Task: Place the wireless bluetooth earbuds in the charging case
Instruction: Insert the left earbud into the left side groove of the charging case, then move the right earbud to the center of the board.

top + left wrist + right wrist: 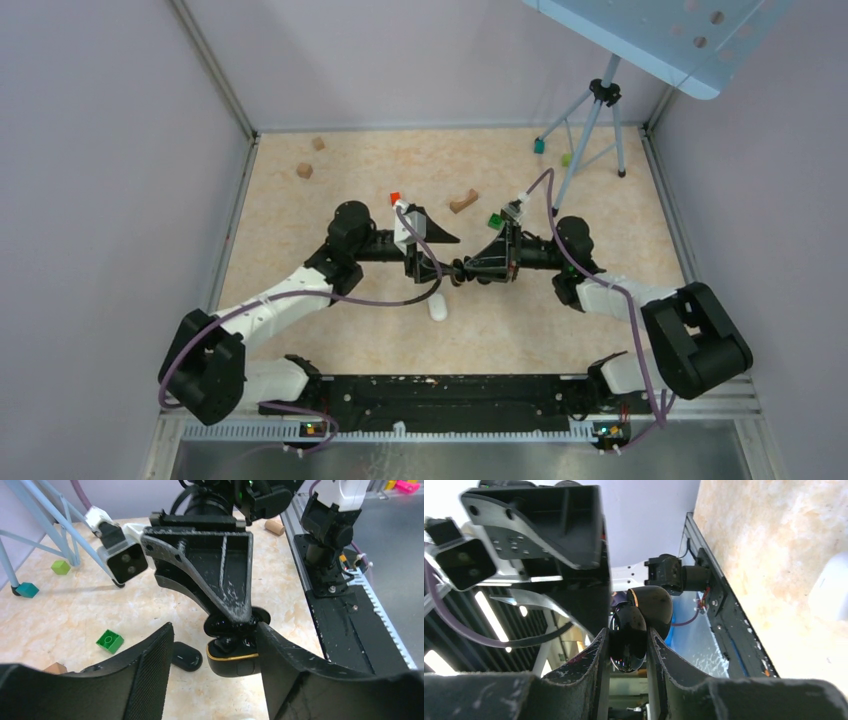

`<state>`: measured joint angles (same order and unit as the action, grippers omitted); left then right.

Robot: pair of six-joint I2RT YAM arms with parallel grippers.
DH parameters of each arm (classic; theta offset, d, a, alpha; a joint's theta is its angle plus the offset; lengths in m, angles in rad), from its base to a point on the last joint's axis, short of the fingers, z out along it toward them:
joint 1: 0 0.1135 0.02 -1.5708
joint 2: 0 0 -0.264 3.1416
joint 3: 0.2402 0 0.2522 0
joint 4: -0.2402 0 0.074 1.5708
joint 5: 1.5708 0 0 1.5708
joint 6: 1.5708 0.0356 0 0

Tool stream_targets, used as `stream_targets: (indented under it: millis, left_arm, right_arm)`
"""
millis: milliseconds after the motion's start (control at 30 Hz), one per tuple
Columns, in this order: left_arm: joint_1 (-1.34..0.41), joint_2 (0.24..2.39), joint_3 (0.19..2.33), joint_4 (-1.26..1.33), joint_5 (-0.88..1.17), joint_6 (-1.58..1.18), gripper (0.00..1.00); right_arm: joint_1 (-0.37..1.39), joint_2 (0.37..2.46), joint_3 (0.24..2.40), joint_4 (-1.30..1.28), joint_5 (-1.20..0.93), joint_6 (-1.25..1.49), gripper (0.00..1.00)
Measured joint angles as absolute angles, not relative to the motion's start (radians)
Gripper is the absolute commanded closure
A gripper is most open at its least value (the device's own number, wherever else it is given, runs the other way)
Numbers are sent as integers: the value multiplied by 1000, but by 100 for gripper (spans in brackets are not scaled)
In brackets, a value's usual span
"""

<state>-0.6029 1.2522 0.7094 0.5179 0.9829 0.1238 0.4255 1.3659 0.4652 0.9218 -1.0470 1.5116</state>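
The black charging case [232,659] with a gold rim is open in the air between my left gripper's fingers, against the right-hand finger [285,670]. My left gripper [214,630] is open, and its other finger is clear of the case. My right gripper [629,632] comes in from the side and is shut on a glossy black earbud [628,640] at the case's open mouth [651,605]. A second black earbud [186,655] lies on the table just left of the case. In the top view both grippers [437,268] [462,272] meet at mid-table.
A green brick [110,641] lies left of the case. A white object [437,308] lies just in front of the grippers. A wooden arch [463,201], a red brick [395,197] and wooden blocks [304,170] lie farther back. A tripod [590,130] stands at back right.
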Motion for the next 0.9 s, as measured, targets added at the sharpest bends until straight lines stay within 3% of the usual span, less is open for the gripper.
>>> stream_targets:
  millis: [133,333,433,633,900]
  left_arm:
    - [-603,1223,759,441,953,123,25]
    - [-603,1153,861,323,846,79,1]
    - [-603,1155,933,214,739,23,13]
    - [-564,1207,1011,27,525,-130,18]
    - [-488,1444,1057,-253,416,-219,25]
  right_arm:
    - [426,1337,478,773,-1028,1415,100]
    - [427,1293,558,490,-970,1223,100]
    - [427,1285,563,420,-950,1169,100]
    - [427,1282,563,342,-928,1118,100]
    - [422,1240,563,210,-901,1041,100]
